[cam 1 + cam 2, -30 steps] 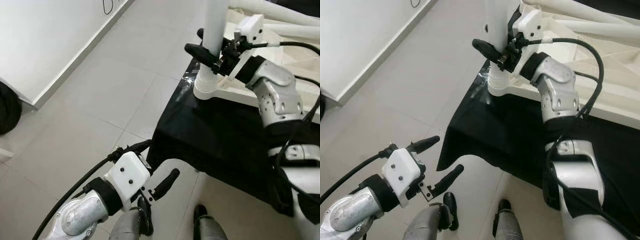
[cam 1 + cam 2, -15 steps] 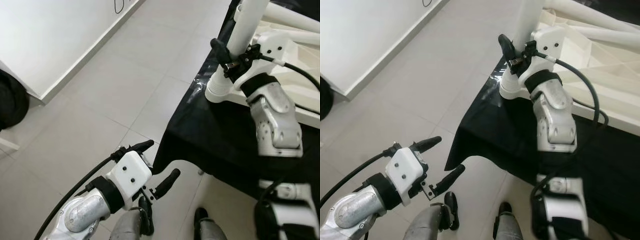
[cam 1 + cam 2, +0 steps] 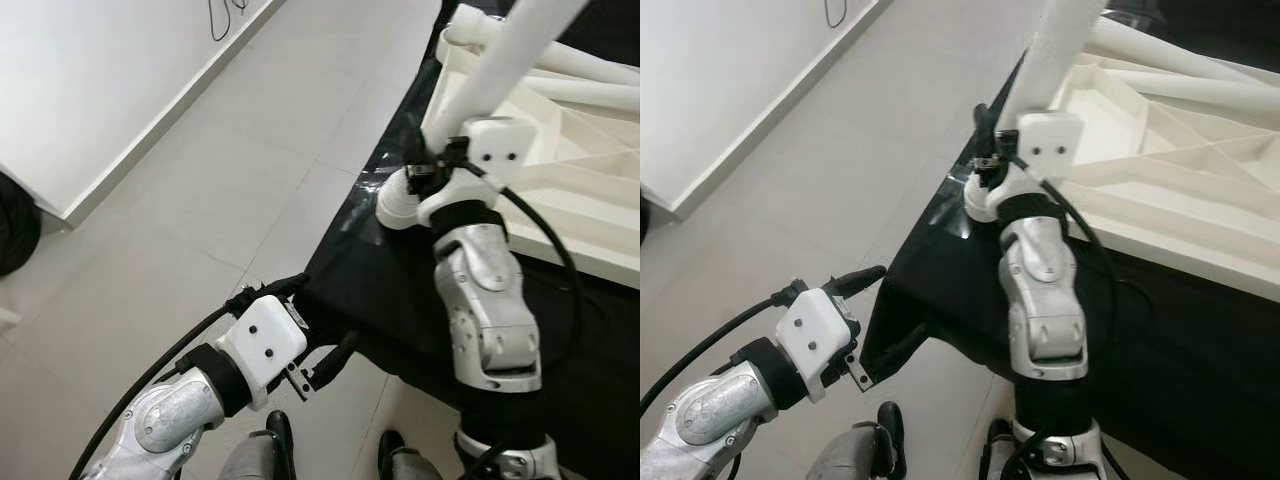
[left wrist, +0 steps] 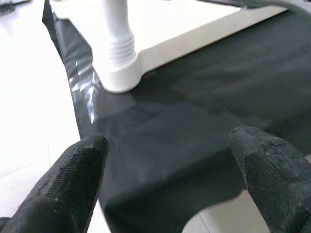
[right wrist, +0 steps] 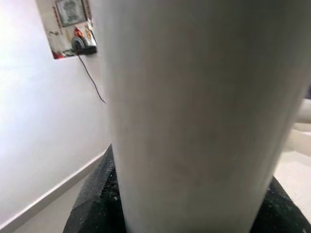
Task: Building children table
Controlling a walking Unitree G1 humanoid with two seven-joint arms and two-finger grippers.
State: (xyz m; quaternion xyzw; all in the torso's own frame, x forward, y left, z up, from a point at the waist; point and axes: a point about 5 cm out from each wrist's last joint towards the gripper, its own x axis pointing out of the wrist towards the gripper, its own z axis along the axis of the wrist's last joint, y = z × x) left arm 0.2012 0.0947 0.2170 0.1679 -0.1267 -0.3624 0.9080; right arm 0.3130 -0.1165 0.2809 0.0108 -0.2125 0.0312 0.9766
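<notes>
An upturned white table top (image 3: 570,200) lies on a black cloth (image 3: 400,290). A white table leg (image 3: 510,50) rises from the socket at its near left corner (image 3: 395,205), leaning right in the eye views. My right gripper (image 3: 425,170) is shut on the leg just above the socket. The right wrist view has the leg (image 5: 194,121) close up between the black fingers (image 5: 95,204). My left gripper (image 3: 312,325) hangs open low at the cloth's near corner, holding nothing. Past its fingers (image 4: 77,170) the left wrist view looks at the leg's ribbed base (image 4: 119,53).
Loose white legs (image 3: 580,85) lie across the far side of the table top. Grey tiled floor (image 3: 220,180) spreads to the left up to a white wall and baseboard (image 3: 120,90), with a dark object (image 3: 15,220) at the left edge. My feet (image 3: 280,430) stand below.
The whole picture has shifted, so the camera moved. The right gripper stays shut on the leg, which now leans more to the right. The left gripper sits closer to the cloth's corner.
</notes>
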